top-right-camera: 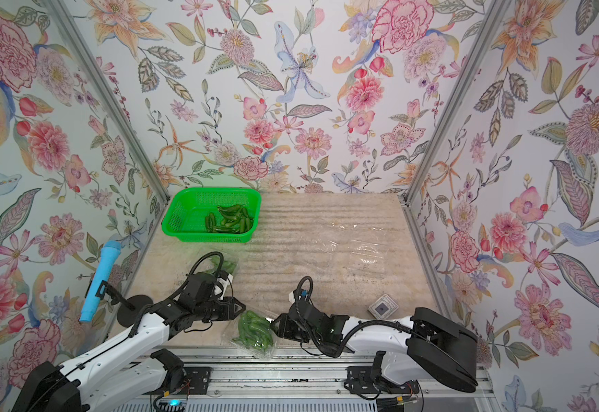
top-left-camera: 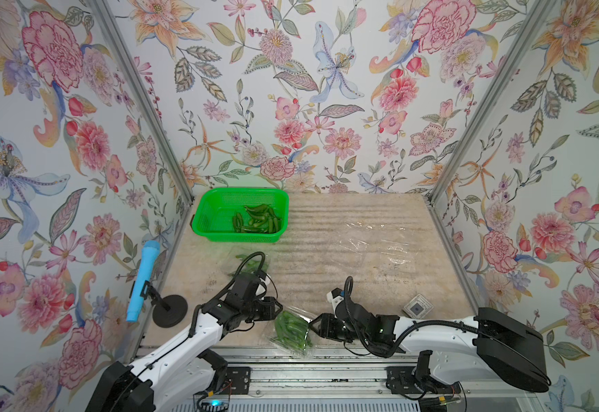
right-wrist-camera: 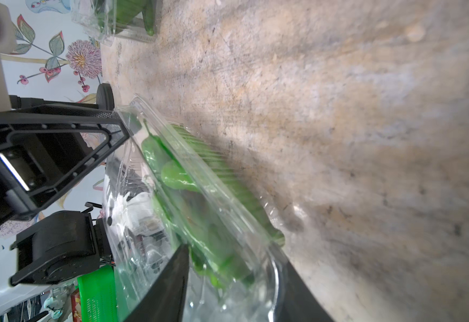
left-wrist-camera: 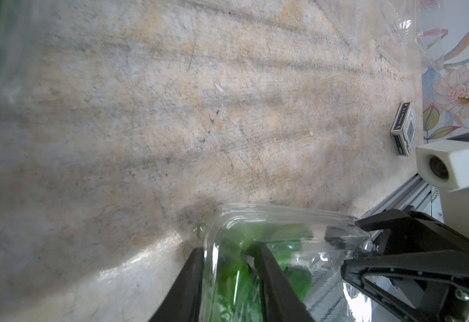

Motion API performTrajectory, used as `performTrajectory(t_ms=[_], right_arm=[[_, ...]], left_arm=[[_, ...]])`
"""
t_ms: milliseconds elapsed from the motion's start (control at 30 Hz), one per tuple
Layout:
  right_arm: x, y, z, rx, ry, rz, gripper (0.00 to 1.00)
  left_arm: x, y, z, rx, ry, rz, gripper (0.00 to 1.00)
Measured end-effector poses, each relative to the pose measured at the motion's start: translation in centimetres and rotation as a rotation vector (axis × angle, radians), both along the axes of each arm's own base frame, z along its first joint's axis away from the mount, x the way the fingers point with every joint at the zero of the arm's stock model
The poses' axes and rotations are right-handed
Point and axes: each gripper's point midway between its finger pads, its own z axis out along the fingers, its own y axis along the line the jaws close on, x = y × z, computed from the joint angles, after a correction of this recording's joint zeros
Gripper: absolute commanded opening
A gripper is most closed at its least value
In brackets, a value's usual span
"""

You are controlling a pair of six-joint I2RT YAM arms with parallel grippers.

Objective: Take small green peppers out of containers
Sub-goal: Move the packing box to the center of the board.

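clear plastic, in both top views: a clamshell pack [top-left-camera: 300, 347] [top-right-camera: 260, 347] full of small green peppers [top-left-camera: 289, 328] [top-right-camera: 253, 328] lies at the near edge of the desk [top-left-camera: 326, 281] [top-right-camera: 291, 264], its near end overlapping the metal rail [top-left-camera: 348, 353]. the left pincer [top-left-camera: 279, 309] [top-right-camera: 243, 308] meets the pack's far left corner, and the right pincer [top-left-camera: 311, 323] [top-right-camera: 274, 323] meets its right side. a second pack [top-left-camera: 251, 262] with peppers sits just behind the left wrist, partly hidden. farther back, a green basket [top-left-camera: 203, 203] [top-right-camera: 175, 214] holds loose peppers [top-left-camera: 257, 219]. empty clear packs [top-left-camera: 374, 242] [top-right-camera: 344, 246] lie well to the right of the basket. a small box [top-left-camera: 415, 307] sits near the right arm.

left wrist view: the left pincer [left-wrist-camera: 227, 248] has its fingers [left-wrist-camera: 188, 284] part-way spread on either side of the pack's corner, with green showing between them. whether they squeeze the plastic i cannot tell. the right pincer [left-wrist-camera: 350, 242] reaches the pack's opposite rim. the small box [left-wrist-camera: 403, 128] stands beyond it.

right wrist view: the right pincer [right-wrist-camera: 232, 248] straddles the pack's end, one finger [right-wrist-camera: 172, 278] on each side, fairly wide apart. a firm pinch cannot be told. the pack [right-wrist-camera: 227, 200] looks tilted, with a shadow on the desk [right-wrist-camera: 339, 111] beneath it, and peppers [right-wrist-camera: 177, 172] press against the clear wall. the left pincer [right-wrist-camera: 121, 125] touches the pack's far rim.
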Motion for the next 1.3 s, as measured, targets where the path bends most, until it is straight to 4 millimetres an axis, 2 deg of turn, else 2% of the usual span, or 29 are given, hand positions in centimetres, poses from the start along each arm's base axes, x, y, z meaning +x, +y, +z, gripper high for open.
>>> performTrajectory(t_ms=[200,267,367,500,667,833,933,1000,1033,1100,1200,1300], right_arm=[[2.4,-1.7,0.3,-0.040,-0.043,-0.034,0.43],[3.6,-2.4,0.7,-0.049,-0.060,-0.056,0.43],[5.9,-3.6,1.4,-0.051,-0.090,-0.095,0.43],[9.0,-5.2,1.9,-0.063,-0.127,-0.147,0.42],[13.6,-6.4,1.3,-0.074,-0.132,-0.200,0.43],[18.5,-5.6,1.3,-0.052,-0.131,-0.218,0.47],[20.1,-4.4,1.8,-0.026,-0.152,-0.194,0.50],[20.5,-4.2,2.0,-0.019,-0.156,-0.184,0.54],[20.6,-4.2,2.2,-0.018,-0.158,-0.181,0.58],[20.8,-4.4,2.3,-0.026,-0.158,-0.176,0.60],[20.7,-4.8,2.2,-0.049,-0.149,-0.171,0.65],[20.1,-5.4,2.9,-0.072,-0.150,-0.164,0.68]], left_arm=[[2.1,-1.3,0.5,-0.009,-0.021,-0.004,0.31],[3.3,-2.0,0.9,-0.008,-0.037,-0.010,0.30],[6.3,-3.5,2.0,-0.005,-0.082,-0.026,0.26],[11.5,-6.6,3.4,-0.010,-0.148,-0.059,0.23],[18.8,-10.4,3.2,-0.019,-0.182,-0.112,0.22],[26.5,-12.7,3.7,-0.031,-0.249,-0.125,0.34],[29.7,-13.8,4.4,-0.046,-0.288,-0.132,0.39],[31.4,-14.1,4.5,-0.059,-0.299,-0.135,0.41],[31.9,-14.3,4.3,-0.063,-0.298,-0.136,0.42],[32.5,-14.1,3.8,-0.072,-0.289,-0.137,0.43],[32.9,-12.6,3.0,-0.066,-0.272,-0.111,0.45],[32.9,-10.1,3.2,-0.058,-0.271,-0.070,0.46]])
